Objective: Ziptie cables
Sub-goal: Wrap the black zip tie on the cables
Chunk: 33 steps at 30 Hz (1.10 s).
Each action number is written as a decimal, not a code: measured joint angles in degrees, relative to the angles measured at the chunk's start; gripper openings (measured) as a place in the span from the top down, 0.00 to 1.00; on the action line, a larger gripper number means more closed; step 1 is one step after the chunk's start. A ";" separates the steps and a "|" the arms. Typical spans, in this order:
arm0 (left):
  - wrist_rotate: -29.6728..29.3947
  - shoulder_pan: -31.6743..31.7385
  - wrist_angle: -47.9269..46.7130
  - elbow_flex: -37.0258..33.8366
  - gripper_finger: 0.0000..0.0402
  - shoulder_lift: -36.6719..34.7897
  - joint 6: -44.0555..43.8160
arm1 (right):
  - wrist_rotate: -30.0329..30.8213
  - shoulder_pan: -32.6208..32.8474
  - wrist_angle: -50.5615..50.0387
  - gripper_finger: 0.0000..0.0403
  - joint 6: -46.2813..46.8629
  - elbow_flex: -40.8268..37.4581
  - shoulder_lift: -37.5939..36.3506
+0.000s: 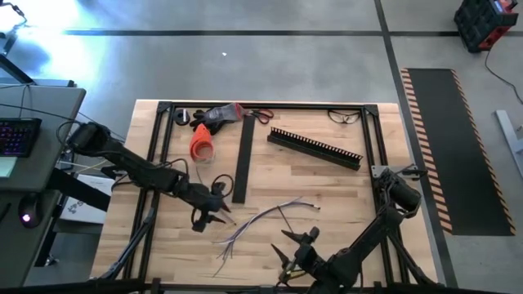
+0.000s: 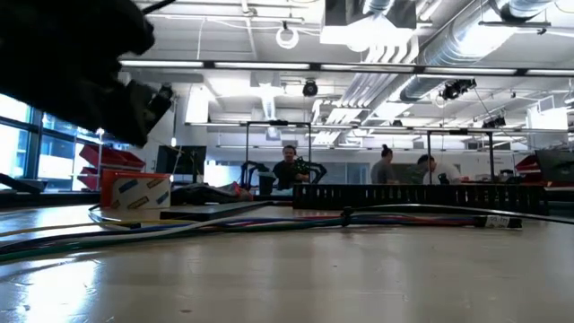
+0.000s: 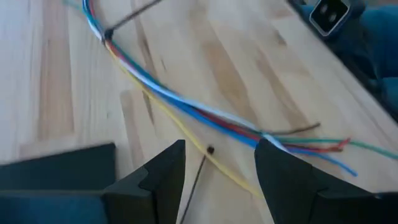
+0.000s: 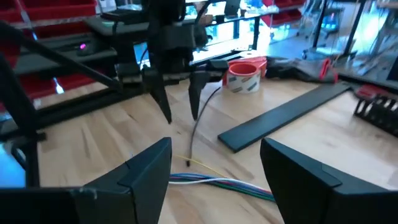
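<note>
The cables (image 1: 261, 219) lie loose on the wooden table near its front edge, with their free ends splayed; they also show in the left wrist view (image 3: 186, 106) and the right wrist view (image 4: 217, 183). A thin black strip (image 4: 193, 140) lies on the table beside the bundle. My left gripper (image 1: 214, 216) is open just left of the bundle, its fingers (image 3: 168, 165) raised near that strip, and I see no contact. My right gripper (image 1: 282, 247) is open near the front edge, raised above the cables (image 4: 216, 143) and pointing toward the left gripper (image 4: 180, 115).
A flat black strip (image 1: 243, 159) lies mid-table, and a slotted black channel (image 1: 315, 147) lies at the back right. An orange roll (image 1: 201, 143) and a red-and-black tool (image 1: 216, 116) sit at the back left. A black frame rail (image 1: 163, 147) borders the table. People stand in the room beyond (image 2: 289, 166).
</note>
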 joint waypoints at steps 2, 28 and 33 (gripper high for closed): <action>-1.18 -0.55 0.19 -1.56 0.58 0.46 -0.18 | -0.37 -0.48 1.12 0.42 -0.02 -0.08 0.28; -5.57 -0.39 5.75 -1.76 0.85 17.62 -2.17 | -13.04 -10.78 5.95 0.42 -16.81 -0.15 0.52; -6.03 -0.39 6.17 -1.79 0.98 17.53 -2.75 | -12.98 -11.01 11.10 0.42 -25.20 -0.15 0.52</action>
